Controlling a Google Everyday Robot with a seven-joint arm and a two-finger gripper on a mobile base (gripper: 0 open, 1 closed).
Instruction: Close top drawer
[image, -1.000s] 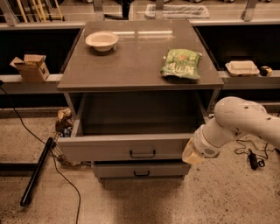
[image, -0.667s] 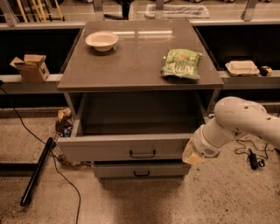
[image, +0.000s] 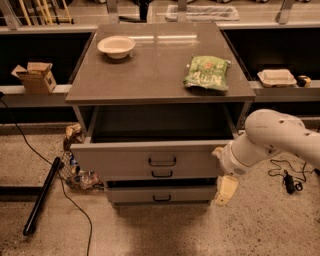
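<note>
The top drawer (image: 150, 157) is a wide grey drawer with a small black bar handle, pulled well out of the grey cabinet (image: 160, 70), and its deep box looks empty. My gripper (image: 220, 169) is at the right end of the drawer's front, touching or almost touching its corner. The white arm (image: 272, 137) comes in from the right edge. Two slimmer grey drawers (image: 161, 194) with the same handles sit below, the lowest sticking out slightly.
On the cabinet top are a white bowl (image: 116, 46) at the back left and a green snack bag (image: 207, 73) at the right. Side shelves hold a cardboard box (image: 35, 76) and a white container (image: 276, 76). A black pole (image: 42, 195), cables and clutter lie on the floor to the left.
The top drawer has slid a little way into the cabinet, uncovering the handle of the drawer below. My gripper has stayed almost in place and opened wide.
</note>
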